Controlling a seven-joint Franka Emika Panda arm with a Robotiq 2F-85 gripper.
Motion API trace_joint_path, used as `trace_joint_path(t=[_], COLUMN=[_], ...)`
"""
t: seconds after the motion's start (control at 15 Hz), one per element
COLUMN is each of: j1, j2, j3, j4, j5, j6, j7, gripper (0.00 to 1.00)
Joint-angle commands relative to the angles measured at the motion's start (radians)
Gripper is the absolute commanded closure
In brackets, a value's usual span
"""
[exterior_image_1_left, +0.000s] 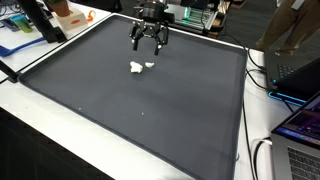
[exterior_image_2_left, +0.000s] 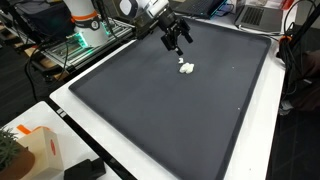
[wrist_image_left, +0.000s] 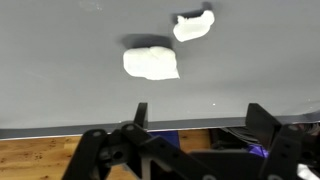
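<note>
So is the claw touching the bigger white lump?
Apart. In the wrist view the open claw stops short of the bigger white lump, with bare grey mat showing between them.

Robotics lab: laptops (exterior_image_1_left: 300, 125), cables (exterior_image_1_left: 256, 70), arm base (exterior_image_2_left: 82, 22) beside dark mat (exterior_image_1_left: 140, 100) on white bench (exterior_image_1_left: 40, 115).

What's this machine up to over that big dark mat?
A robot arm hangs over a dark mat with its fingers open, holding nothing. Just below them on the mat lie a larger white lump and a smaller white lump, close together but apart. The fingers touch neither.
</note>
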Motion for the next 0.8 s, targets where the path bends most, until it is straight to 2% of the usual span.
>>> trace_joint_path(t=[0.0,0.27,0.73], j1=[0.001,-0.003,-0.008], j2=[0.000,-0.019,0.034], j3=[-0.003,0.005,0.002], j4=[0.001,0.016,0.082], j5=[-0.003,-0.017,-0.028], j6=[-0.003,-0.051,-0.107], j7=[0.003,0.010,0.005], gripper=[0.00,0.00,0.00])
